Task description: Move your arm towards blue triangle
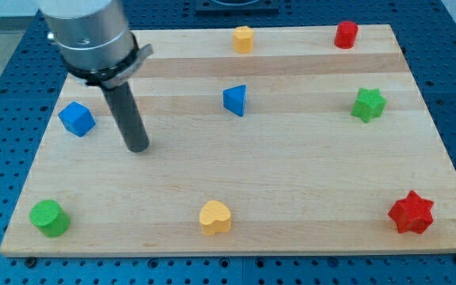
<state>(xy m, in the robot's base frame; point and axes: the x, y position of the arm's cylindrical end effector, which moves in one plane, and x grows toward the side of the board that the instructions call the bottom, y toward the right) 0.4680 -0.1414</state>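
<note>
The blue triangle [234, 100] lies on the wooden board [291, 182], a little above the middle. My tip [138, 148] rests on the board well to the view's left of the triangle and slightly lower. A blue cube [76, 119] sits just to the left of my tip, apart from it.
A yellow block [244, 38] and a red cylinder [346, 34] sit near the top edge. A green star [368, 104] is at the right. A red star [411, 212] is at bottom right, a yellow heart [215, 217] at bottom middle, a green cylinder [49, 218] at bottom left.
</note>
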